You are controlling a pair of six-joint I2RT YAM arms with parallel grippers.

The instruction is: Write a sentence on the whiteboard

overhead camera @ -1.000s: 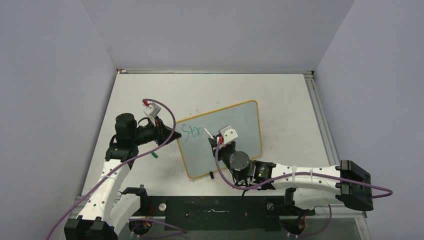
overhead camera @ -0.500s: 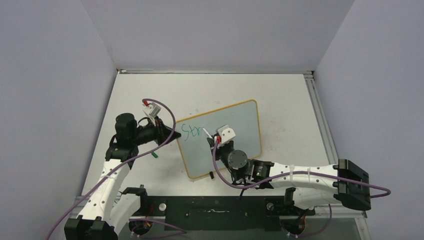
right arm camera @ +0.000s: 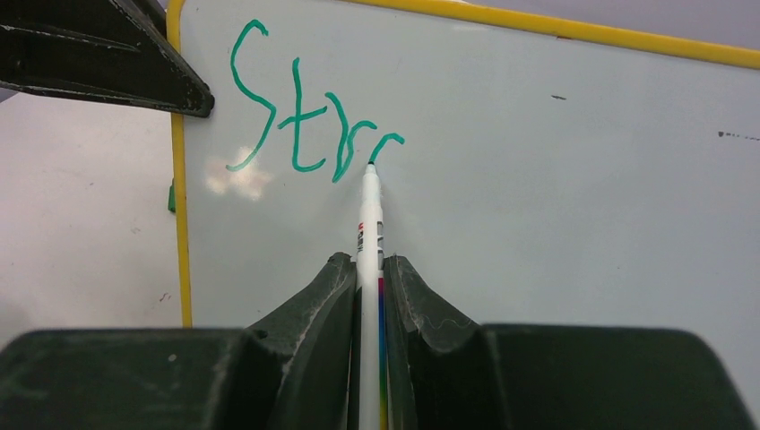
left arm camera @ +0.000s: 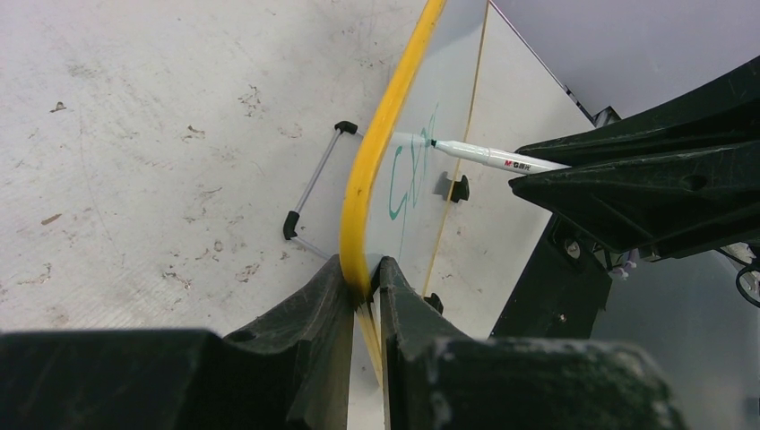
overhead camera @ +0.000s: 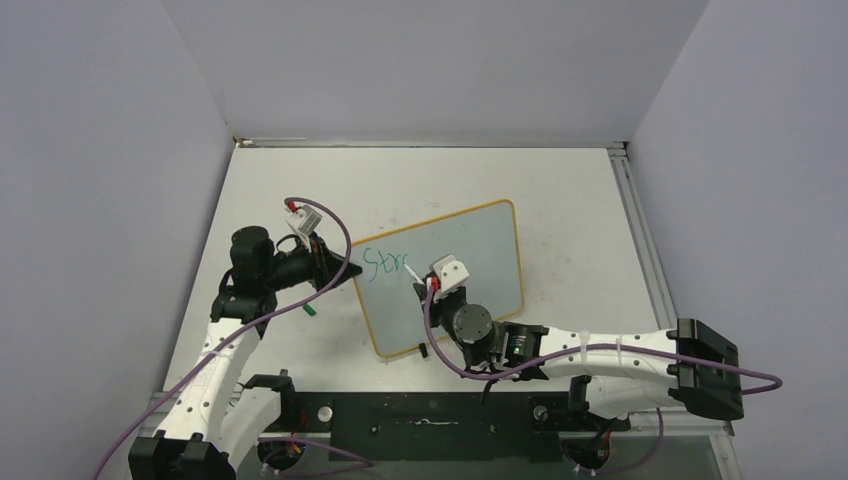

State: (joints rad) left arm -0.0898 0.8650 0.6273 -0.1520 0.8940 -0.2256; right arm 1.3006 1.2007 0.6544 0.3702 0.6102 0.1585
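The whiteboard (overhead camera: 480, 250), grey-white with a yellow frame, lies tilted on the table. My left gripper (overhead camera: 352, 270) is shut on its left edge; in the left wrist view the jaws (left arm camera: 363, 278) pinch the yellow frame (left arm camera: 381, 152). My right gripper (overhead camera: 432, 288) is shut on a white marker (right arm camera: 369, 224), upright between the fingers, with its tip touching the board (right arm camera: 556, 179). The sentence (right arm camera: 305, 125) reads "Str" plus a fresh curved stroke in green. It also shows in the top view (overhead camera: 385, 263) and the left wrist view (left arm camera: 408, 179), where the marker (left arm camera: 484, 157) reaches in from the right.
A small green cap (overhead camera: 309, 309) lies on the table left of the board. A wire stand with black ends (left arm camera: 314, 188) sticks out beside the board's frame. A black clip (overhead camera: 424, 349) sits at the board's near edge. Walls enclose the table on three sides.
The right gripper has shifted slightly down along the board with the marker. A new curved green stroke has been added after "Str". The left arm has not moved.
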